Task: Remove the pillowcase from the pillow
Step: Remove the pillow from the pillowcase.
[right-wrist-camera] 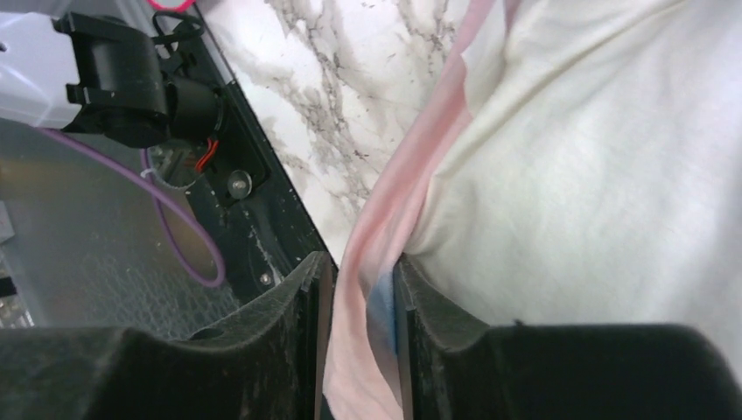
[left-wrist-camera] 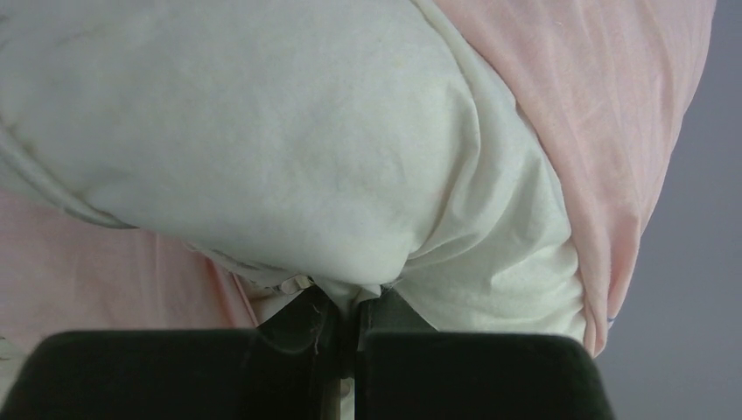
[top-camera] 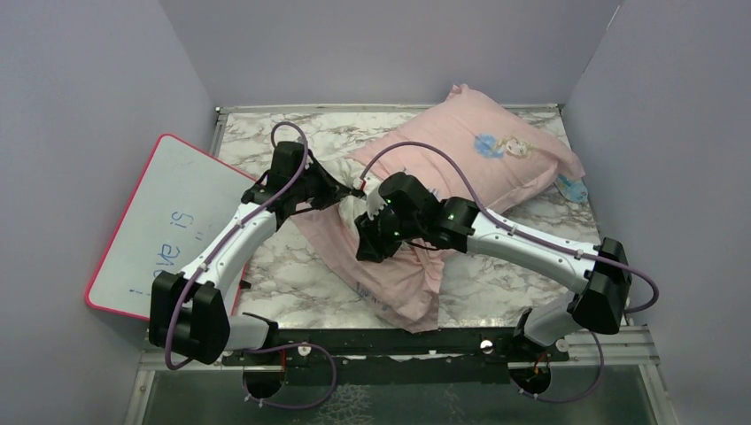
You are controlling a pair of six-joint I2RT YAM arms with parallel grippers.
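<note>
Top view: pillowcase (top-camera: pixel 460 155) pink side up on marble table (top-camera: pixel 292 274). Long axis diagonal, closed end far right, slack open end trailing toward near edge. Left gripper (top-camera: pixel 352 189) and right gripper (top-camera: pixel 366 251) at open end; grip unclear here.
Left wrist: left fingers pressed together, pinching white pillow (left-wrist-camera: pixel 262 157) bulging from case.
Right wrist: right fingers closing on pink case edge, pillow alongside.

light: even, soft | shadows: faint | glare: none | wrist views: near jaws blurred, dark
</note>
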